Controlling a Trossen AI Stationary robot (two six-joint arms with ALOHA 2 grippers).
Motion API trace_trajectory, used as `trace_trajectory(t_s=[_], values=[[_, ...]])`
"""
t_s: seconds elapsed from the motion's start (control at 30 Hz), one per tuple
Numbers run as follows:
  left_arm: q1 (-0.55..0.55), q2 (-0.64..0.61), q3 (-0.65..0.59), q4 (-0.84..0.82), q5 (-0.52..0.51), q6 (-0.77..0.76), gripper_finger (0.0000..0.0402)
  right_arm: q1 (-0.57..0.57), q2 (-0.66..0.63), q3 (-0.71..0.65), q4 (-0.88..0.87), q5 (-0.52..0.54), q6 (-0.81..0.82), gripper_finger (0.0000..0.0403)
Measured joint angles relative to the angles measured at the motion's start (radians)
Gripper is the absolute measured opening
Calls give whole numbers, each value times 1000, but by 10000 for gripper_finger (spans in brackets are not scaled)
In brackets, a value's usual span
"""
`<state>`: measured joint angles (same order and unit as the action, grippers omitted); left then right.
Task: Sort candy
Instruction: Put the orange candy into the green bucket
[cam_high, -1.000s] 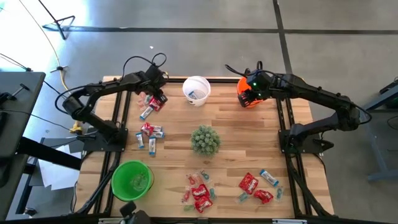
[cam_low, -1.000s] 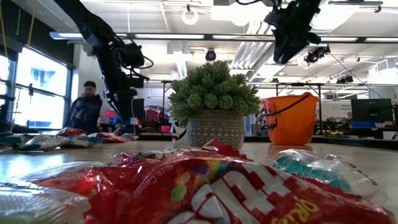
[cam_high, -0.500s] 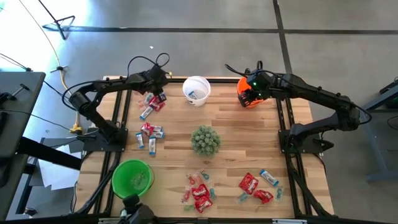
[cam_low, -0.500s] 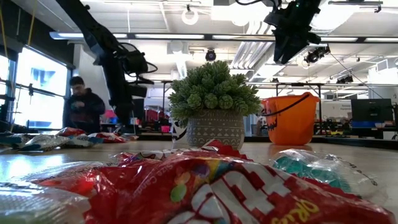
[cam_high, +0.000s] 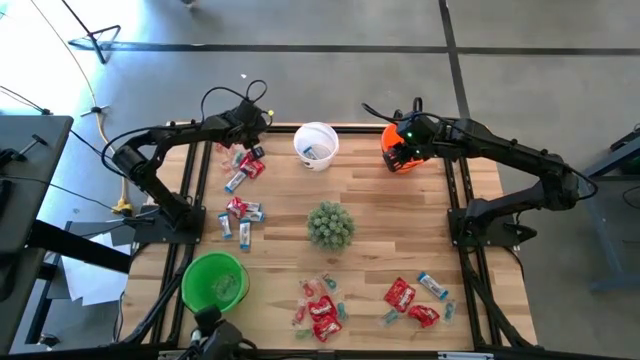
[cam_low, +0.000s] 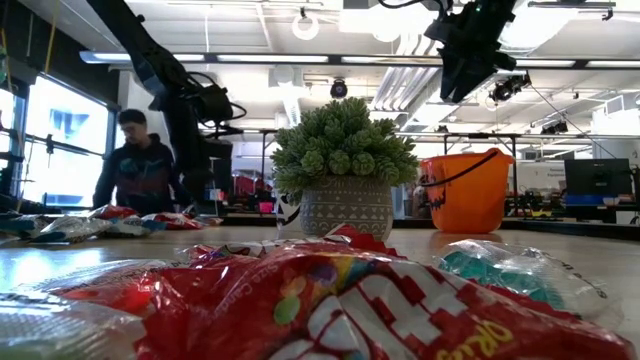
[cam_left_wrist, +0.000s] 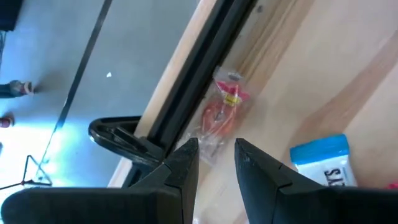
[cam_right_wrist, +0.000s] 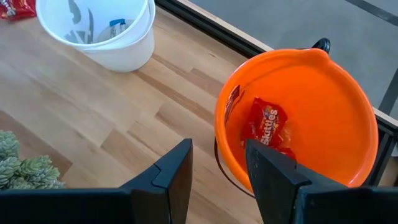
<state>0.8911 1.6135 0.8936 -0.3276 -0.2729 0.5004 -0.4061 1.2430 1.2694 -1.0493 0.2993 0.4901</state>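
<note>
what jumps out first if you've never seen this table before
Probably the green spiky plant at the table's centre, ringed by three buckets: white bucket and orange bucket at the far edge, green bucket at the near left corner. Shiny red and blue-and-white candy lies scattered in piles. The right gripper hangs open over the orange bucket, where a red packet lies.

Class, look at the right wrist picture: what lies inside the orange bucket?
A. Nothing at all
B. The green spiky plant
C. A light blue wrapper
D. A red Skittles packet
D: the right wrist view looks down into the orange bucket, where a red Skittles packet lies on the bottom, just beyond the open right gripper.
</note>
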Motion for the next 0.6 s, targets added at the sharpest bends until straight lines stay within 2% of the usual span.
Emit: trace_trajectory(t_s=[0.3,0.6], values=[[-39,-71,0,-26,1,-68,89,0,0,0,0,2,9,144],[-68,-95,0,-79,161,-123,89,0,0,0,0,3,7,144]])
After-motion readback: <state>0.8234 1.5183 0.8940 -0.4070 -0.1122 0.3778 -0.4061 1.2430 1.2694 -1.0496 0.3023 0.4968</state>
